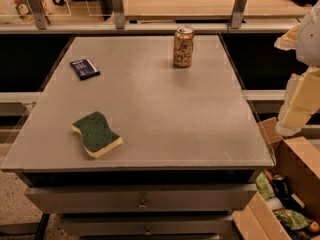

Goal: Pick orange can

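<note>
The orange can (183, 47) stands upright near the far edge of the grey table (165, 114), right of centre. It has an orange-gold body with scribbled markings and a silver top. My gripper (299, 104) is at the right edge of the view, pale and yellowish, hanging beyond the table's right side. It is well to the right of the can and nearer to the camera, not touching it. Nothing shows in its grasp.
A green and yellow sponge (96, 133) lies at the front left of the table. A dark blue packet (84, 68) lies at the back left. An open cardboard box (295, 184) with a dark can (280, 185) and other items stands on the floor at the right. A railing runs behind the table.
</note>
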Available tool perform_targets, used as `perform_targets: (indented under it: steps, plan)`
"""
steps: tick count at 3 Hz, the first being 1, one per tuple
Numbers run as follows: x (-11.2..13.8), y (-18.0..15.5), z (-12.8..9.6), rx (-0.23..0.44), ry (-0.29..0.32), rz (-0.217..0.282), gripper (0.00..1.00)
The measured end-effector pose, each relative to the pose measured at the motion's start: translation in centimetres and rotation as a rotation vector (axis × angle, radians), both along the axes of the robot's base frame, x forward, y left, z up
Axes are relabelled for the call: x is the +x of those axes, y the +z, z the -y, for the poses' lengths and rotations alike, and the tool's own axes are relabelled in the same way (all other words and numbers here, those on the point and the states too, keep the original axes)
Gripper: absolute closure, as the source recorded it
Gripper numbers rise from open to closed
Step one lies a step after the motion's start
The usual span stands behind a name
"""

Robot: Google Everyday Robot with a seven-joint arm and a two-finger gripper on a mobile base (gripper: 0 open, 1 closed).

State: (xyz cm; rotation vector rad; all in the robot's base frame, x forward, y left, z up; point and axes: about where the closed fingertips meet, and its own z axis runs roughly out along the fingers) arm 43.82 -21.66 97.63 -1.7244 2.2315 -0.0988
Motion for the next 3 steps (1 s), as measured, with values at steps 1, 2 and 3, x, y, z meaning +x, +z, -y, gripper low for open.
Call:
perform_targets:
  steps: [1, 2, 3]
  plan:
    - [0.0, 0.0, 0.0, 0.0, 0.0, 0.0, 0.0]
    - [1.5, 0.5, -0.1, 0.018, 0.023, 0.061, 0.0]
    - [5.5, 1.2, 0.0, 0.058, 0.061, 0.158, 0.0]
